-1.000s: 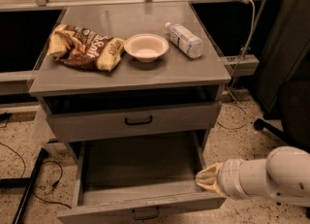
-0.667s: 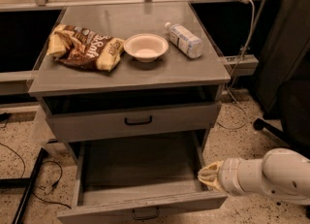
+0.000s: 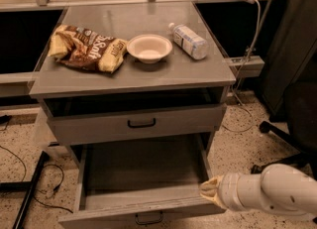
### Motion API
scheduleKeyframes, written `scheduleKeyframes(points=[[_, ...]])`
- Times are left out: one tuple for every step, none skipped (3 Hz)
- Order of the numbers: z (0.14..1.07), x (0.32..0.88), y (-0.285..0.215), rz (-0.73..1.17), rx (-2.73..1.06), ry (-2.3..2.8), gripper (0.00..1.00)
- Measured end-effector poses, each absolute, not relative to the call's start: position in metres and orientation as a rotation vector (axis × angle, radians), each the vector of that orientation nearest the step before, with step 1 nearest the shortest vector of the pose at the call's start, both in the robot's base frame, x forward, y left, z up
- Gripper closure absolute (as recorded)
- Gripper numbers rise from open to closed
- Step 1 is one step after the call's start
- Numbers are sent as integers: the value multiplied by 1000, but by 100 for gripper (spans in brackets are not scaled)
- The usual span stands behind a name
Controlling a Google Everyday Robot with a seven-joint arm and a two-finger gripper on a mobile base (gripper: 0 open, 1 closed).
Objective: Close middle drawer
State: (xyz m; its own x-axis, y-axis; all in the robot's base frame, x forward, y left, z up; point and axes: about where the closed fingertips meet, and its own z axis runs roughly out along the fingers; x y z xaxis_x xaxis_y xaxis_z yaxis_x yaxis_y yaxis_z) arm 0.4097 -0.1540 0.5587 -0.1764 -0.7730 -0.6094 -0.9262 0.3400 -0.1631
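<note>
The middle drawer is pulled far out of the grey cabinet and looks empty. Its flat grey front faces me at the bottom edge, with a small black bar handle at its centre. My gripper, a beige tip on a thick white arm coming in from the right, is at the drawer's right front corner, against or just above the top edge of the front. The taller drawer front above is closed and has a bigger black handle.
On the cabinet top lie a brown chip bag, a white bowl and a plastic bottle on its side. Cables lie on the floor at the left. A black chair base stands at the right.
My gripper has dropped slightly lower at the drawer's right front corner. The drawer stands out as far as before.
</note>
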Motion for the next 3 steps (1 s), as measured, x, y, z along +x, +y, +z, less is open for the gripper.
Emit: scheduleKeyframes(points=[[515, 388, -142, 391, -1479, 2030, 100], [484, 378, -130, 429, -1483, 2024, 100], [459, 378, -114, 449, -1506, 1993, 100]])
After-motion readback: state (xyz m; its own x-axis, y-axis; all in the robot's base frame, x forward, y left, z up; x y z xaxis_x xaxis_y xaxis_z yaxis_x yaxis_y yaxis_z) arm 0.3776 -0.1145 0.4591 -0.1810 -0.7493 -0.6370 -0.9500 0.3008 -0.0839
